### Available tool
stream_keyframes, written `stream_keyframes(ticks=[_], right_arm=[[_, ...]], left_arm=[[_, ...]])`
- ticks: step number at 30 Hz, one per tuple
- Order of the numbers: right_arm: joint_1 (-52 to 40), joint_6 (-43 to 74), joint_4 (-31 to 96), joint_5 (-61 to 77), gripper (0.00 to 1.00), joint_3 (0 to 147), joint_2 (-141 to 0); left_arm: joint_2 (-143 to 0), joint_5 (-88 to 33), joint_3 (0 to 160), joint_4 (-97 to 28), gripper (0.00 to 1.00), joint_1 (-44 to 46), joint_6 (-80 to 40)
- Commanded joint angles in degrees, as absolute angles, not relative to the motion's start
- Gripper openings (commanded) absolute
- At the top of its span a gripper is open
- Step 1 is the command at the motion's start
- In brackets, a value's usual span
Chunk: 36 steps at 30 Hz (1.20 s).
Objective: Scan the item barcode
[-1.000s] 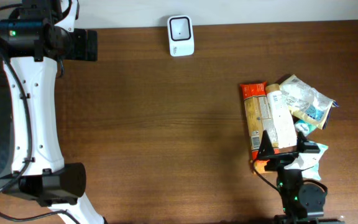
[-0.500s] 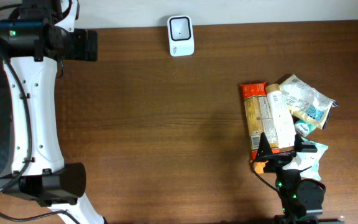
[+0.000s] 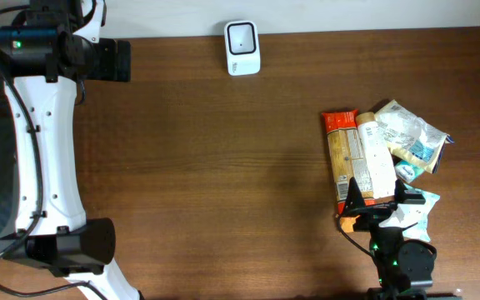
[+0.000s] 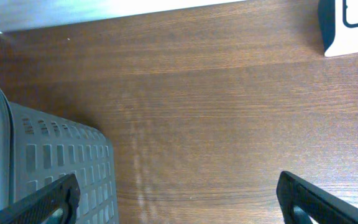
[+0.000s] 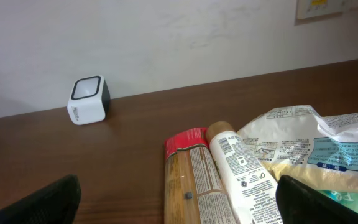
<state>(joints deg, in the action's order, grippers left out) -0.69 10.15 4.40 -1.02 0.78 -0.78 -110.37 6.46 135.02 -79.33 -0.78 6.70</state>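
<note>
Pasta packet [image 3: 340,162] lies flat, long axis front-to-back, red end farthest.

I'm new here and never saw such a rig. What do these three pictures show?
Two robot arms stand at a brown table. One picture looks down from above; the other two come from a camera on each wrist, dark fingertips showing at the bottom corners. The left gripper and right gripper are open, holding nothing. On the table lie a white scanner and a pile of groceries: an orange packet, a white tube, a crinkly bag. A grey basket stands by the left arm.
</note>
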Motion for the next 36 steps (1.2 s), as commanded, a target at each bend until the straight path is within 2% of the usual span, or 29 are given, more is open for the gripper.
stream_keyframes(ticks=[1, 5, 9, 15, 21, 31, 36], right_arm=[[-1.13, 10.09, 4.71, -0.69, 0.98, 0.32, -0.19], [-1.13, 10.09, 4.71, -0.69, 0.99, 0.32, -0.19], [-1.13, 10.09, 4.71, -0.69, 0.99, 0.32, -0.19], [-1.13, 10.09, 4.71, -0.69, 0.99, 0.32, -0.21], [-1.13, 10.09, 4.71, -0.69, 0.99, 0.32, -0.19], [-1.13, 10.09, 4.71, -0.69, 0.99, 0.32, -0.19], [-1.13, 10.09, 4.71, -0.69, 0.99, 0.32, -0.19]], left_arm=[[-105.23, 6.28, 135.37, -79.20, 0.99, -0.82, 7.60], [-94.91, 6.31, 134.37, -79.20, 0.99, -0.75, 7.60], [-80.09, 7.38, 119.31, -74.48, 0.99, -0.78, 7.64], [-45.50, 3.57, 57.14, -28.88, 0.99, -0.78, 7.62], [-24.88, 0.14, 19.14, -3.66, 0.99, -0.82, 8.91], [-8.99, 0.25, 0.43, 2.81, 0.99, -0.82, 11.70], [0.03, 0.32, 0.47, -4.47, 0.99, -0.75, 11.68]])
